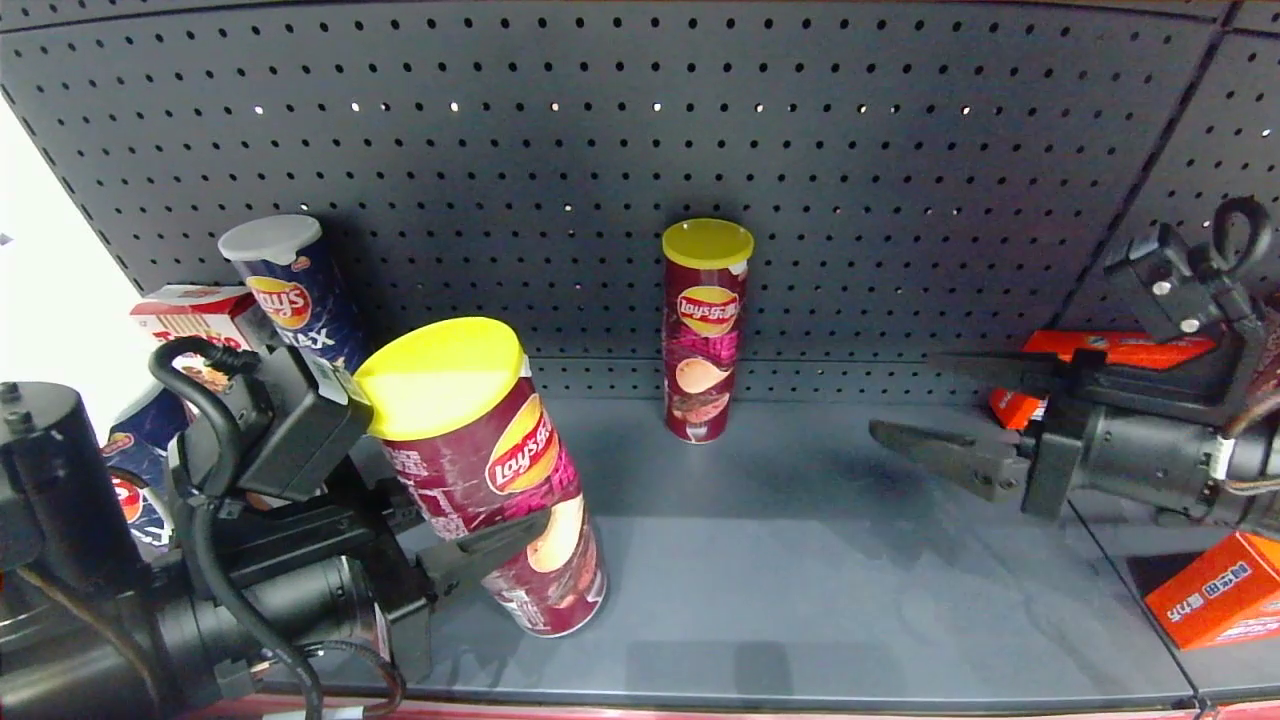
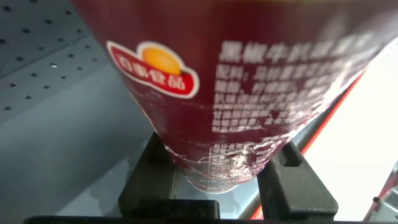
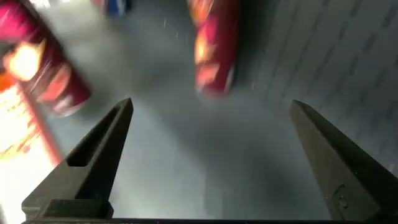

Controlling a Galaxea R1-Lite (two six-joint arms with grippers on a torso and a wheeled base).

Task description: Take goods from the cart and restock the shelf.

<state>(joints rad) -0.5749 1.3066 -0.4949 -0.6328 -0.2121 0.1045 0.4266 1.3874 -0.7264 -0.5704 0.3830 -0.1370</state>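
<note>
Chip can (image 1: 490, 480) tilted in the left gripper (image 2: 221, 186) over a grey shelf (image 1: 800, 560).
Dark pegboard (image 1: 800, 150) backs the shelf. The can's long axis leans, yellow lid up and toward the robot's left, base near the shelf's front edge; the gripper clamps its lower body. Right gripper (image 1: 905, 395) hangs well apart, spread wide, holding nothing. A matching can (image 1: 705, 330) stands upright against the pegboard.

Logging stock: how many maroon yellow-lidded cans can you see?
2. A tilted can at the shelf's front left, in the left hand; an upright can at the back by the pegboard. Others may be hidden at far left.
</note>
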